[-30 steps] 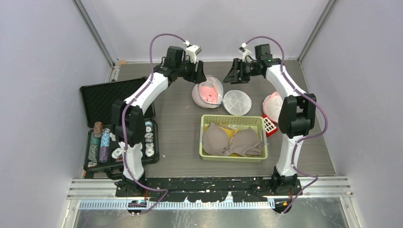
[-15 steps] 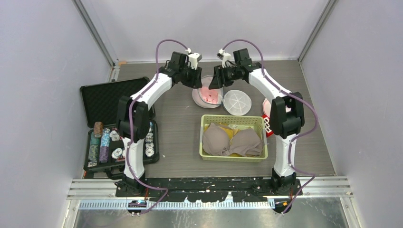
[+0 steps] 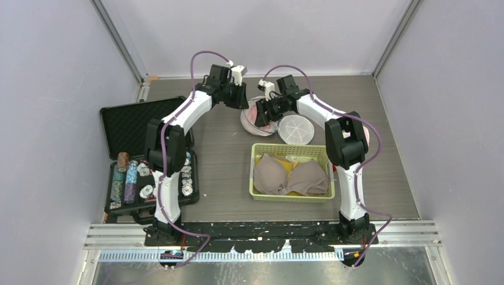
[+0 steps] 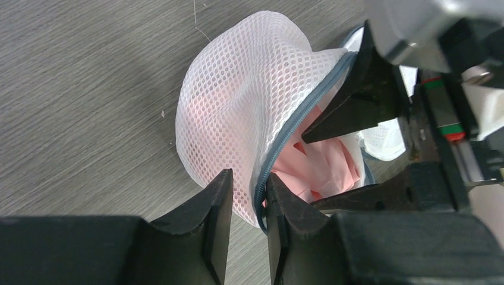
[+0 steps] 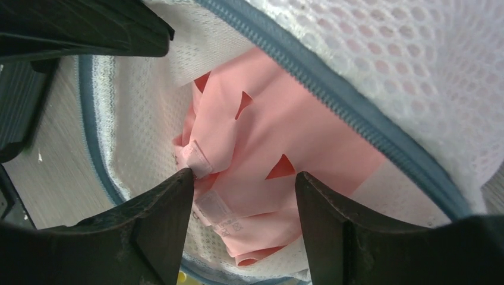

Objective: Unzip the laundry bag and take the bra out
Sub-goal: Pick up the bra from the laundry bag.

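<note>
Both arms have closed in on the laundry bag point(image 4: 238, 101) far back on the desk point(image 4: 89, 89). The left end effector point(image 4: 248, 184) is closing on its zipper rim, and the right end effector point(image 5: 242, 178) is spread inside, around the pink bra point(image 5: 255, 148).

No legible text. The small sewn tag point(image 5: 215, 212) on the pink fabric bra point(image 5: 285, 148) carries only faint, blurred marks.

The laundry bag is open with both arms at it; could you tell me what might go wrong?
The left fingers are closing on only the zipper rim of the laundry bag, so it may slip free. The open right fingers straddle the pink bra deep inside and could catch the bag too, dragging it along.
</note>
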